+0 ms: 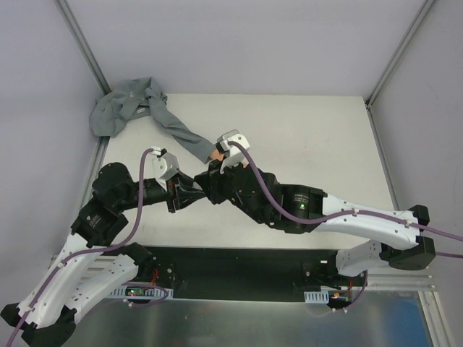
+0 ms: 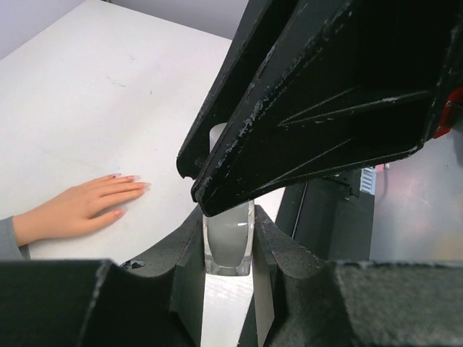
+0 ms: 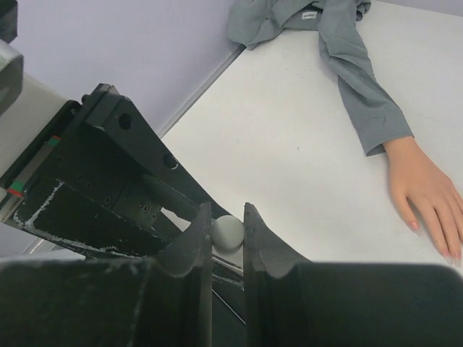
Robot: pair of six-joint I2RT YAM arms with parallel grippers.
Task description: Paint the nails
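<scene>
The left pincer (image 2: 228, 242) is clenched on a small pale bottle (image 2: 228, 256), whose white cap (image 3: 227, 231) is gripped by the right pincer (image 3: 227, 240). The nails (image 2: 132, 178), on a mannequin hand (image 2: 76, 208) laid flat on the worktop (image 2: 108, 87), are found at the bottle's two o'clock.

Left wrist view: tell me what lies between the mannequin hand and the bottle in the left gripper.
Only bare white table, seen in the left wrist view, separates the mannequin hand from the bottle held by the left gripper.
</scene>
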